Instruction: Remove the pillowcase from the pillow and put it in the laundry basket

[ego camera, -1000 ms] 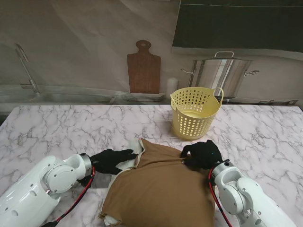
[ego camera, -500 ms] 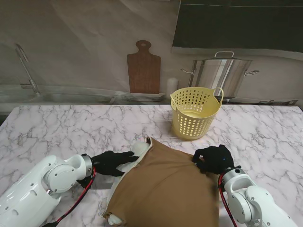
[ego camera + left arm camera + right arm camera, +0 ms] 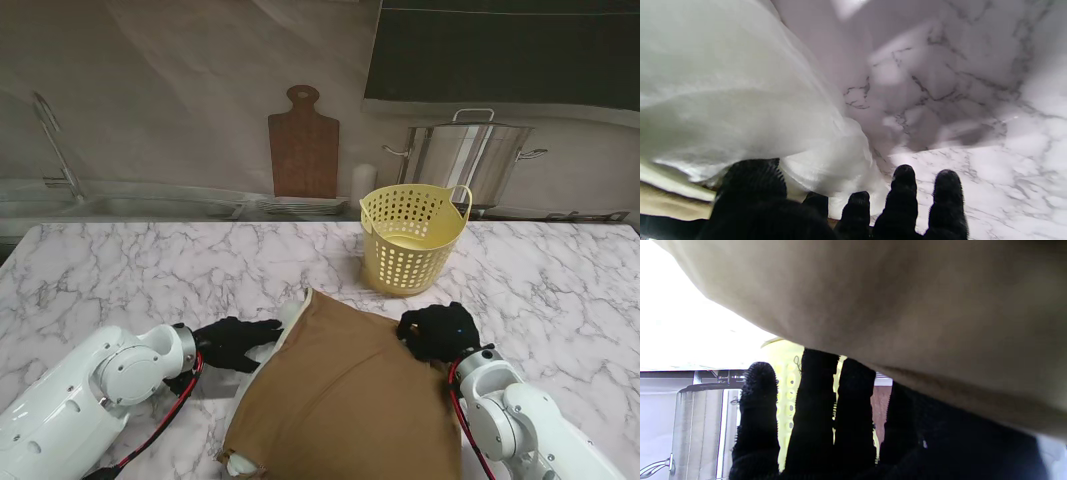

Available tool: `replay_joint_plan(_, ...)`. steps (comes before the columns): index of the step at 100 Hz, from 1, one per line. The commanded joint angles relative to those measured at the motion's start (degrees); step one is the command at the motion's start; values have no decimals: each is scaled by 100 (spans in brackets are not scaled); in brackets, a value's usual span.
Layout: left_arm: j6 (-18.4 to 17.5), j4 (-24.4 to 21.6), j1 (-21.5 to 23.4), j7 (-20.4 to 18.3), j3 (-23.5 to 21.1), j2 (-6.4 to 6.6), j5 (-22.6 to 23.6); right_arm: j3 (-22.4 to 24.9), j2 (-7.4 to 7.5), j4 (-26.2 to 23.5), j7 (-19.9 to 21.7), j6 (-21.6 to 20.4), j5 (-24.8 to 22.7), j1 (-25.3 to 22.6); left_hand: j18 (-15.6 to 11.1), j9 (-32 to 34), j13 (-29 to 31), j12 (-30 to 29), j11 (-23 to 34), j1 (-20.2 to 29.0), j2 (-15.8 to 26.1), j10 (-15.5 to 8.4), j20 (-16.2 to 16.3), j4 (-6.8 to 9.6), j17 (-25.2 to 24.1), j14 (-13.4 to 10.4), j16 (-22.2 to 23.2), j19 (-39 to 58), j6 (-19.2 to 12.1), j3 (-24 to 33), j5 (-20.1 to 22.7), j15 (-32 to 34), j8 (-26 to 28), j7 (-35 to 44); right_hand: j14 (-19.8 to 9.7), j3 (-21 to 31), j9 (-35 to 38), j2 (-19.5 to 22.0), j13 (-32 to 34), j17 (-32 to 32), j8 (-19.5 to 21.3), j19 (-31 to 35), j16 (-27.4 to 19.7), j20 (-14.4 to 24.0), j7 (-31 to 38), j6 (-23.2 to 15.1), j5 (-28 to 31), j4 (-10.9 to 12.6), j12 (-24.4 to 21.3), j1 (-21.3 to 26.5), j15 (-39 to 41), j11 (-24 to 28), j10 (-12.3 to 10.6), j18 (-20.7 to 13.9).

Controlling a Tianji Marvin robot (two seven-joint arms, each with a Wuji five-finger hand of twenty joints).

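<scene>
Closest to me is the brown fabric pillowcase [image 3: 345,400], draped over most of the white pillow [image 3: 288,318], with one white corner poking out at the near left edge and another at the far left opening. It sits on the white marble-pattern table [image 3: 120,270] between the two white arms.

The left hand [image 3: 232,340], black-gloved, reaches in low from the left with its fingers stretched toward the exposed pillow corner. In the left wrist view the fingers [image 3: 903,196] lie along the tabletop right at the white fabric's edge, and the thumb presses against the pillow (whether it's really pinching it I can't tell).

The right hand [image 3: 438,330] sits at the far right corner of the pillowcase, fingers curled in and clenched on the brown cloth, which is pulled up into a peak. The right wrist view shows cloth along the palm side of the fingers.

Farther back, just past that hand, stands the yellow perforated plastic laundry basket [image 3: 412,240], apart from the pillowcase. Behind it are a steel stockpot [image 3: 468,160] and a wooden cutting board [image 3: 303,145] against the wall.
</scene>
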Motion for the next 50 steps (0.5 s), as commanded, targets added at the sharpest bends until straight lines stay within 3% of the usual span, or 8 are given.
replay_joint_plan(1,55,64,-15,-90,33,20,49,-57,-38,89,-15,34,-6,24,-35,-131,-83,46,99,80,-593,53,140,-112,56,-140,-58,-1084,180,-126,62,-30,71,333,-34,455,110,221,186,-80,129,156,59,119,529,-161,332,426,-13,641,17,152,-63,124)
replay_joint_plan(8,89,54,-38,-76,40,14,39,-106,-52,104,-106,19,28,67,-37,-127,-82,49,100,84,-587,65,149,-112,58,-135,-56,-1086,180,-128,56,-29,70,333,-61,340,92,238,164,-93,17,158,-13,163,491,-178,238,432,-108,611,-94,27,-143,125)
replay_joint_plan(14,99,42,-50,-72,48,11,37,-117,-71,98,-233,-9,67,72,-36,-132,-82,51,97,86,-570,64,156,-113,59,-141,-54,-1087,185,-129,38,-28,67,327,-53,135,1,284,86,-153,-441,82,-216,217,505,-130,-21,452,-414,523,-406,-371,-181,111)
replay_joint_plan(25,90,19,-67,-76,73,12,23,27,-100,-96,-300,-223,225,-82,-39,-120,-72,56,100,83,-554,70,166,-114,65,-139,-50,-1086,180,-132,31,-24,64,327,120,-664,-873,589,-549,-539,-1066,-178,-703,160,66,312,-851,557,-1561,-466,-1313,-1477,79,171)
replay_joint_plan(35,90,-29,-67,-70,90,8,5,232,-132,-420,-299,-409,413,-366,-39,-114,-63,61,101,80,-536,77,174,-115,69,-138,-46,-1086,190,-134,23,-20,61,327,265,-1261,-1763,1126,-1202,-883,-620,-373,-1076,147,-1313,714,-1018,871,-2369,-949,-1897,-2062,336,166)
replay_joint_plan(38,88,-49,-64,-63,90,7,7,291,-136,-505,-333,-471,399,-450,-34,-112,-63,62,101,87,-528,77,178,-114,74,-142,-46,-1083,193,-131,21,-20,61,327,337,-1507,-2161,1316,-1476,-1009,-290,-464,-1232,133,-1886,851,-1162,1032,-2663,-1084,-2101,-2311,424,187)
replay_joint_plan(50,87,-116,-72,-47,97,1,5,550,-139,-986,-404,-625,250,-887,-45,-107,-60,67,100,81,-503,83,185,-116,68,-141,-43,-1083,194,-136,20,-20,59,328,646,-2109,-3016,1543,-2075,-1331,-601,-812,-1727,5,-2855,1206,-1993,1035,-3467,-1411,-2762,-3132,677,266)
